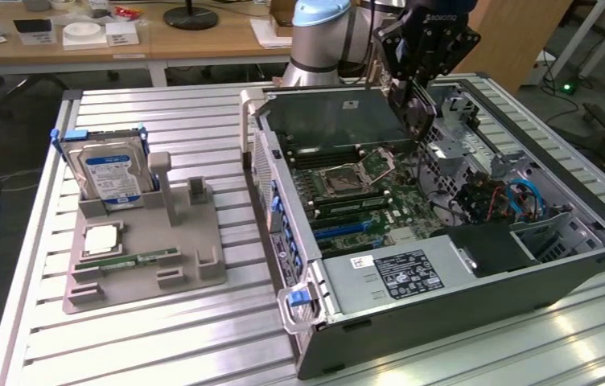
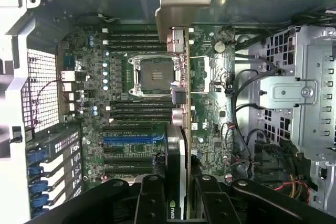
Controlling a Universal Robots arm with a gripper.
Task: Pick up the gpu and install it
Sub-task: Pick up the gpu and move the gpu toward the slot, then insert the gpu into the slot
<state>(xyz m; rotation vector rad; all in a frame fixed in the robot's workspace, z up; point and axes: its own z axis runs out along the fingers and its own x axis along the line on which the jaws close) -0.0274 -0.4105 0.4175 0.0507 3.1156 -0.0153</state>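
Note:
My gripper (image 1: 418,71) hangs over the far end of the open computer case (image 1: 410,322), shut on the gpu (image 1: 414,108). The card points down toward the motherboard (image 1: 359,191) and is held clear above it. In the wrist view the gpu (image 2: 176,145) shows edge-on between my black fingers (image 2: 151,198), with its silver end bracket (image 2: 178,3) at the far end. Under it lie the empty processor socket (image 2: 151,74) and the black and blue expansion slots (image 2: 131,140).
A grey parts holder (image 1: 141,249) on the slatted metal table (image 1: 120,338), at the exterior view's left, carries a hard drive with a blue label (image 1: 109,173), a processor chip (image 1: 102,239) and a memory stick (image 1: 131,259). Inside the case are a drive cage (image 2: 299,93) and loose cables (image 1: 495,201).

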